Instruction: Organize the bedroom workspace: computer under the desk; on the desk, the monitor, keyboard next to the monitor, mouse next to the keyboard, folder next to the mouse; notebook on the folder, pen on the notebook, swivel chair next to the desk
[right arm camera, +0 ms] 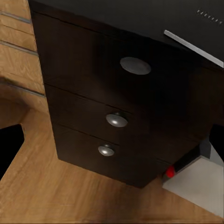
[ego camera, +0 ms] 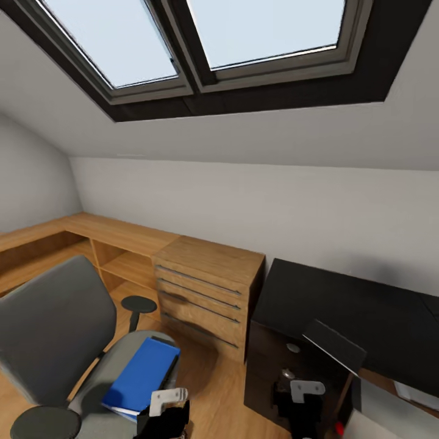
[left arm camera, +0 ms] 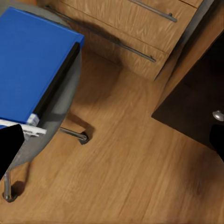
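The blue folder lies flat on the seat of the grey swivel chair at the lower left, white paper edges toward me. My left gripper hangs open over the floor just beside the seat and the folder, holding nothing. My right gripper is open in front of the desk's dark drawer unit with silver knobs. The glossy black desk runs along the right. A thin dark slab with a pale edge overhangs its front corner; what it is, I cannot tell. The light grey computer stands beside the drawers.
Low oak cabinets with long handles stand between the chair and the desk, and an oak shelf run follows the wall to the left. A dark-framed skylight is overhead. Bare oak floor lies between the chair and the drawer unit.
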